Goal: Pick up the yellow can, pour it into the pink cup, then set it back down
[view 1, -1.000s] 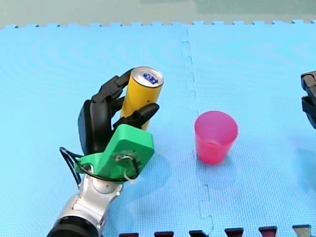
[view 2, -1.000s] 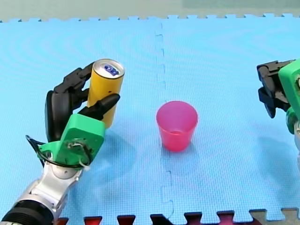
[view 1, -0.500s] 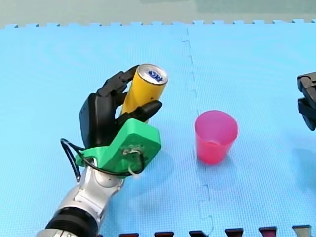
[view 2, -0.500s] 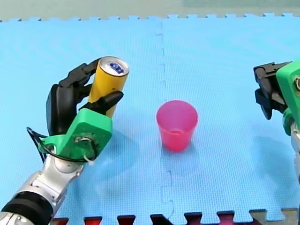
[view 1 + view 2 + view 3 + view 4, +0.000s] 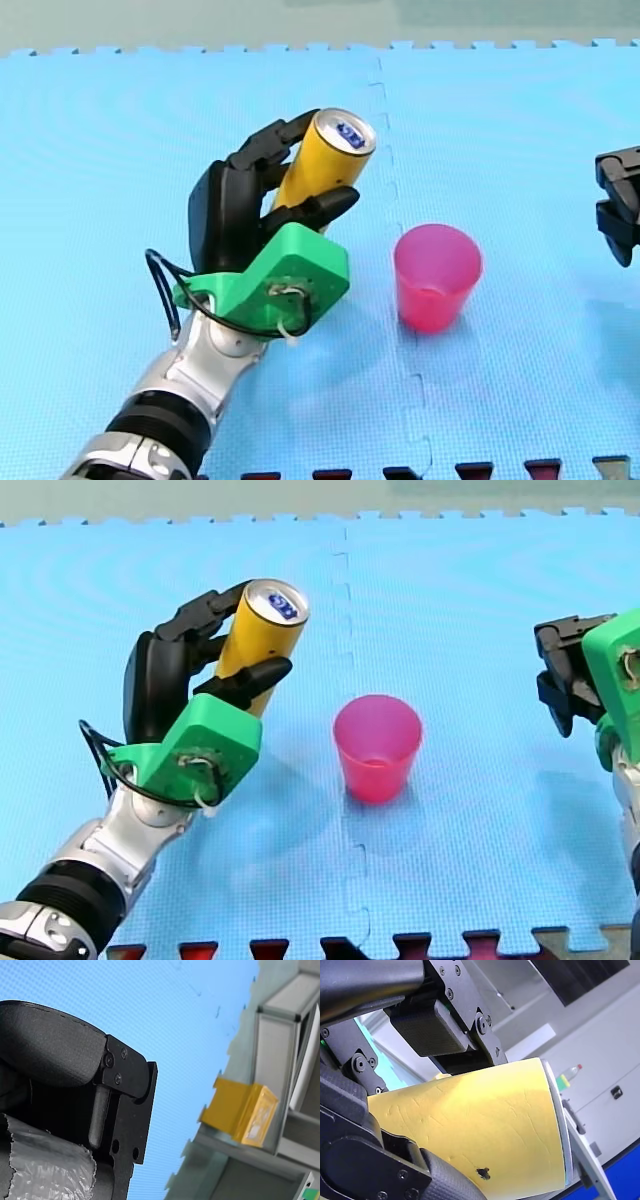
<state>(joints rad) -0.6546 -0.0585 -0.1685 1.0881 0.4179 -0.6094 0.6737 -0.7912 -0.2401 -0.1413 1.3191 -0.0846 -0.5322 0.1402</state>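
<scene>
Can is leaning toward the cup beside the left hand clamping it; right hand is hovering well beyond, grip unclear.

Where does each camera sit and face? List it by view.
First head view: from the head, forward and down on the blue mat; left hand grips the yellow can, tilted toward the pink cup; right hand at the right edge.
Second head view: same scene, slightly aside.
First wrist view: at a wrist, past a black hand part to the mat's edge.
Second wrist view: at the left wrist, tight on the can.
Shared: the can, in both head views and second wrist view.
</scene>
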